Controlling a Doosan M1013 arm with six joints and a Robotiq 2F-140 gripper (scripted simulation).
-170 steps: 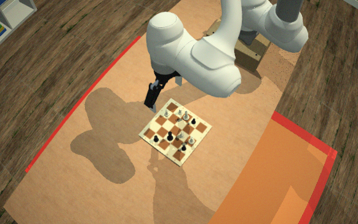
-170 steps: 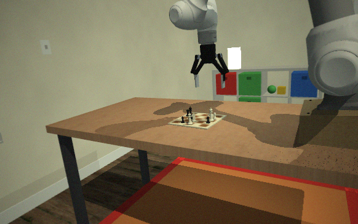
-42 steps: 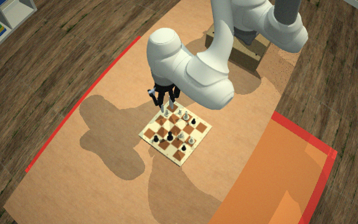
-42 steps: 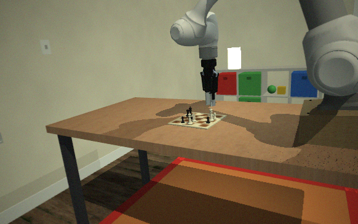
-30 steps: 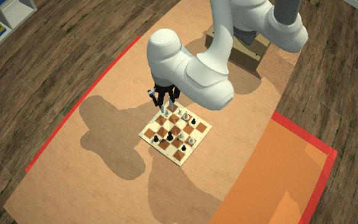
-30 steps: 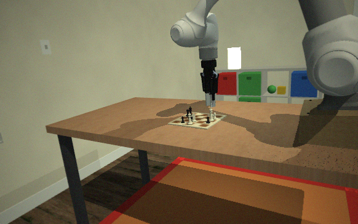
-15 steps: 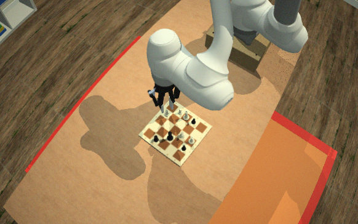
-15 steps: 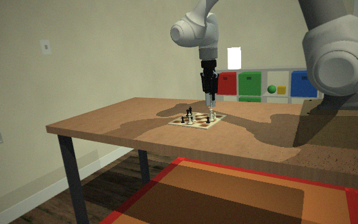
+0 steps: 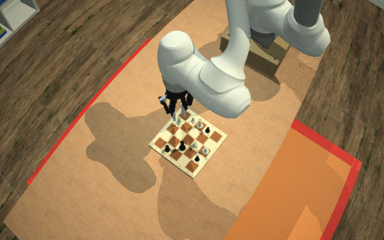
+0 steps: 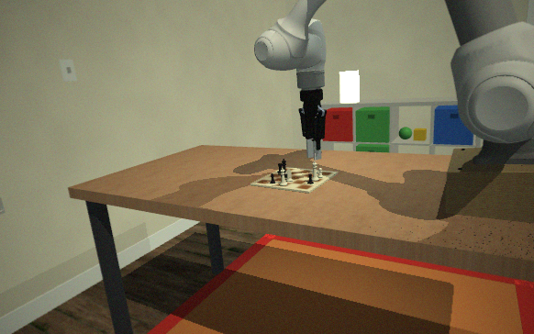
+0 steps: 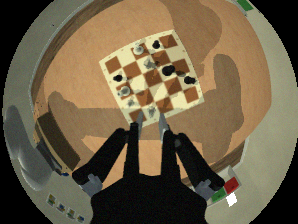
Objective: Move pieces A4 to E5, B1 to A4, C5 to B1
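A small chessboard (image 9: 188,145) lies on the wooden table with several white and black pieces standing on it. My gripper (image 9: 178,113) hangs straight down over the board's far-left edge, its fingers a little apart. A white piece (image 9: 178,120) stands on the board right under the fingertips, and nothing is held between them. In the side view the gripper (image 10: 314,155) ends just above this white piece (image 10: 315,168). In the wrist view the fingertips frame the near edge of the board (image 11: 152,72).
A black piece (image 9: 182,145) and other black and white pieces stand around the board's middle and right side. The arm's base block (image 9: 255,54) stands at the table's far end. A red-edged orange zone (image 9: 297,184) lies at the right. Shelves with coloured bins (image 10: 381,124) line the wall.
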